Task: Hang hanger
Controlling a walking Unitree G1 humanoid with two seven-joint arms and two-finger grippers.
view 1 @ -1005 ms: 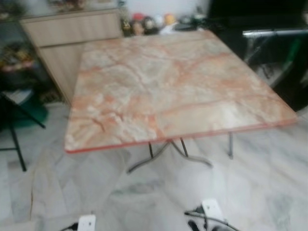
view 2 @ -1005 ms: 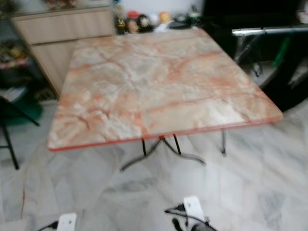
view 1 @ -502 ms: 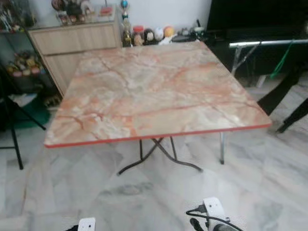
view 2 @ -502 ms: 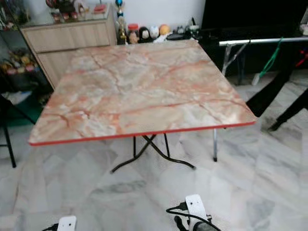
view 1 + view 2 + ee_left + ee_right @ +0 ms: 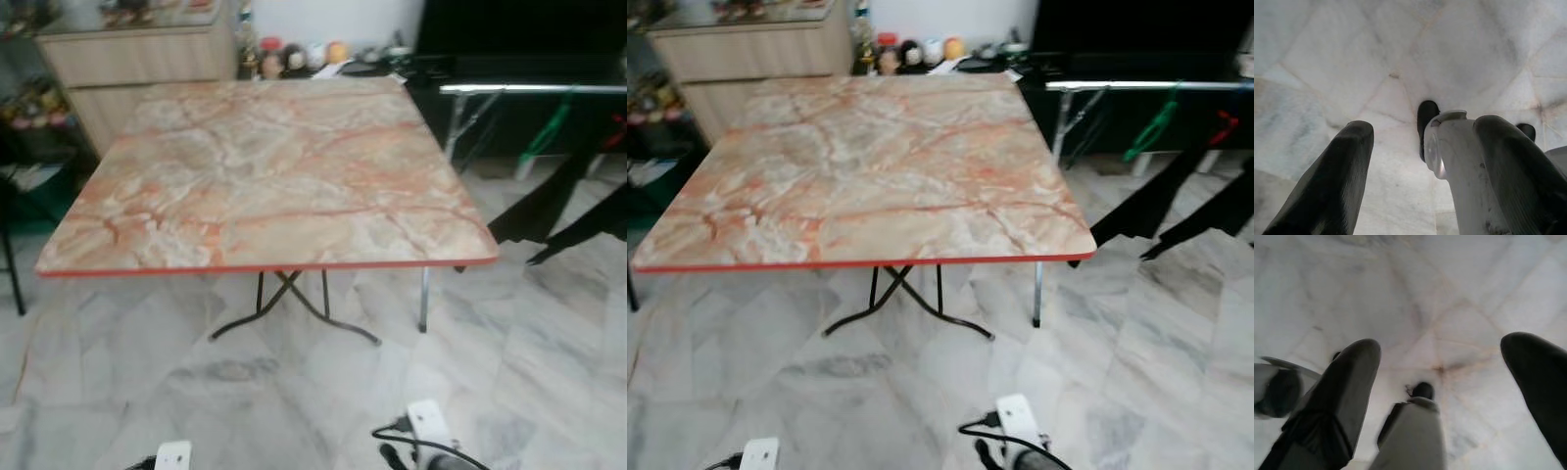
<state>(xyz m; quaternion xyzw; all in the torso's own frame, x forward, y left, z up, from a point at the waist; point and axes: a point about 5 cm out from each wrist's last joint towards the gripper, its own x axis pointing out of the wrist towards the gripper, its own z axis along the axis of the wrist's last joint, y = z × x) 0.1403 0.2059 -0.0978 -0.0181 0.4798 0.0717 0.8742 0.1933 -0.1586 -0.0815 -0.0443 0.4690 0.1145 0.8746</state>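
The pale grey marble floor (image 5: 549,343) spreads across the room. On it stands a square folding table (image 5: 265,176) with a pink-veined marble-look top, a red edge and crossed dark metal legs. Behind the table sits a light wooden cabinet (image 5: 137,59), and beside that a row of small jars and figurines (image 5: 289,54) lines the white wall. To the robot's right, a metal clothes rail (image 5: 1146,86) runs across a dark backdrop. From it dangle a green hanger (image 5: 1151,122) and something red (image 5: 1227,125), too blurred to name, while black garments (image 5: 1156,201) hang below the rail near the floor.

Both arms hang low, pointing at the floor. The left gripper (image 5: 1420,161) has its two black fingers spread wide with nothing between them; the robot's pale leg and dark foot show just past it. The right gripper (image 5: 1449,382) is likewise spread wide and holds nothing, with the floor tiles under it. Small white wrist parts show at the bottom edge of the head views.
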